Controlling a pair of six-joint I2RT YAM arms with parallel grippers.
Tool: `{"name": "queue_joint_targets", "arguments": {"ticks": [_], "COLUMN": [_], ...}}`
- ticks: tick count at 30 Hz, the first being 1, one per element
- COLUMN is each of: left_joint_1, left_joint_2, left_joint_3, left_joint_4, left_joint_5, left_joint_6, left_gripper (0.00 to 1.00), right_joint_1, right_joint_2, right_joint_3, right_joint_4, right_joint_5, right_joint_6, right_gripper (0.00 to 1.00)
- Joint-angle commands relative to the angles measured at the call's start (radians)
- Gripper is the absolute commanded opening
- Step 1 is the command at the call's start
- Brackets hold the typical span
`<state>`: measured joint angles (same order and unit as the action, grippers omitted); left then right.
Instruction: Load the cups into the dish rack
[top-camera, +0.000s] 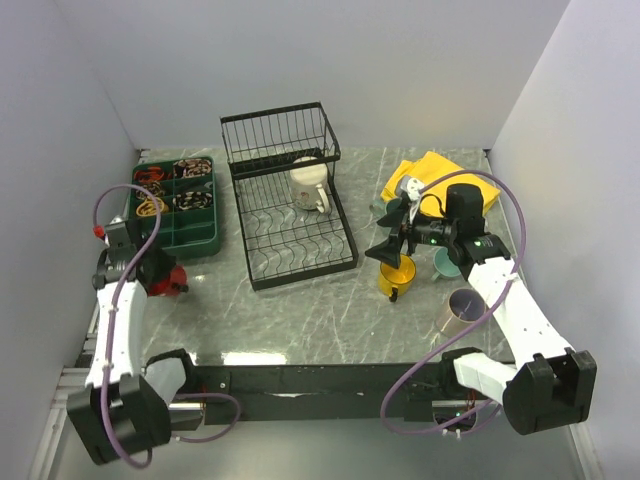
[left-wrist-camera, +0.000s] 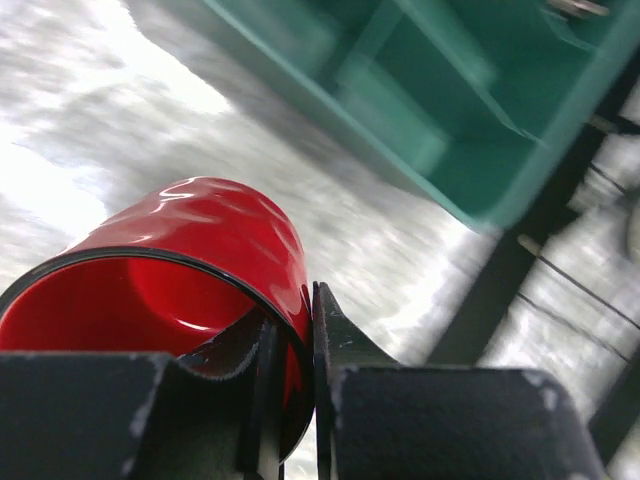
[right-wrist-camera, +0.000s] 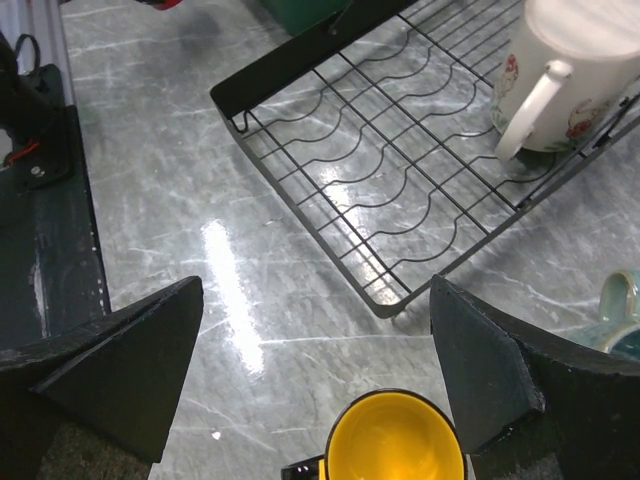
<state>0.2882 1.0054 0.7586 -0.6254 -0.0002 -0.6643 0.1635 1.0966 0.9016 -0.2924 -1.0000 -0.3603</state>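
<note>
— Where is the red cup (left-wrist-camera: 190, 250)?
— At the table's (top-camera: 300, 320) left, its wall pinched by the left gripper (left-wrist-camera: 292, 330); the dish rack (top-camera: 290, 250) lies to its right. The right gripper (right-wrist-camera: 315, 290) is held spread wide above the yellow cup (right-wrist-camera: 395, 440).

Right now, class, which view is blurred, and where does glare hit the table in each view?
Left wrist: the green compartment tray and table behind the red cup are smeared, with a blown-out patch at upper left. Right wrist: sharp, one bright streak on the table. Top external: sharp, a pale reflection near the table's front edge.
</note>
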Motion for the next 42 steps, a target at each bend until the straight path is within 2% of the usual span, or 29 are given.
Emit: {"name": "queue_joint_targets", "arguments": {"ticks": [1, 3, 5, 8, 10, 11, 12, 13, 14, 16, 17, 19, 20, 25, 29, 30, 35, 40, 42], "left_joint_1": [0.002, -0.006, -0.024, -0.116, -0.237, -0.282, -0.384, -0.429, -0.470, -0.572, -0.599, -0.670, -0.693, -0.842, -0.943, -0.971, -1.040, -1.106, -1.129], "left_joint_2": [-0.115, -0.174, -0.217, -0.257, -0.264, -0.260, -0.254, -0.245, -0.223, -0.188, -0.174, -0.133, -0.117, 0.002, 0.067, 0.078, 0.142, 0.170, 0.176], "left_joint_3": [0.041, 0.028, 0.015, -0.027, -0.033, -0.025, -0.019, -0.013, -0.001, 0.010, 0.019, 0.031, 0.047, 0.103, 0.146, 0.148, 0.160, 0.153, 0.157], "left_joint_4": [0.003, 0.036, 0.143, 0.399, 0.508, 0.617, 0.672, 0.728, 0.812, 0.906, 0.949, 1.082, 1.130, 1.331, 1.414, 1.434, 1.541, 1.599, 1.604], "left_joint_5": [0.266, 0.365, 0.518, 0.633, 0.622, 0.585, 0.560, 0.540, 0.516, 0.441, 0.413, 0.350, 0.327, 0.169, 0.045, 0.026, -0.081, -0.190, -0.230], "left_joint_6": [-0.046, -0.081, -0.122, -0.259, -0.348, -0.366, -0.395, -0.400, -0.403, -0.396, -0.394, -0.382, -0.380, -0.363, -0.310, -0.307, -0.299, -0.302, -0.296], "left_gripper": [0.01, 0.01, 0.01, 0.01, 0.01, 0.01, 0.01, 0.01, 0.01, 0.01, 0.01, 0.01, 0.01, 0.01, 0.01, 0.01, 0.01, 0.01, 0.01], "right_joint_1": [-0.007, -0.007, -0.001, 0.042, 0.098, 0.114, 0.128, 0.142, 0.162, 0.179, 0.195, 0.203, 0.208, 0.211, 0.217, 0.218, 0.229, 0.238, 0.240], "right_joint_2": [-0.015, -0.003, 0.008, 0.035, 0.065, 0.075, 0.095, 0.107, 0.120, 0.152, 0.158, 0.171, 0.172, 0.158, 0.158, 0.155, 0.154, 0.177, 0.209], "right_joint_3": [-0.001, 0.002, 0.010, 0.060, 0.146, 0.208, 0.236, 0.264, 0.299, 0.318, 0.310, 0.289, 0.258, 0.172, 0.154, 0.148, 0.120, 0.123, 0.114], "right_joint_4": [0.016, 0.009, -0.001, -0.066, -0.218, -0.259, -0.316, -0.335, -0.337, -0.277, -0.243, -0.105, -0.055, 0.287, 0.392, 0.463, 0.645, 0.720, 0.813], "right_joint_5": [-0.067, -0.090, -0.136, -0.153, -0.135, -0.120, -0.124, -0.141, -0.155, -0.199, -0.213, -0.216, -0.216, -0.125, -0.052, -0.054, -0.022, 0.040, 0.020], "right_joint_6": [-0.003, 0.003, 0.018, 0.002, -0.058, -0.081, -0.078, -0.071, 0.007, 0.130, 0.273, 0.432, 0.568, 0.990, 1.174, 1.213, 1.408, 1.491, 1.549], "right_gripper": [1.00, 1.00, 1.00, 1.00, 1.00, 1.00, 1.00, 1.00, 1.00, 1.00, 1.00, 1.00, 1.00, 1.00, 1.00, 1.00, 1.00, 0.92, 0.85]}}
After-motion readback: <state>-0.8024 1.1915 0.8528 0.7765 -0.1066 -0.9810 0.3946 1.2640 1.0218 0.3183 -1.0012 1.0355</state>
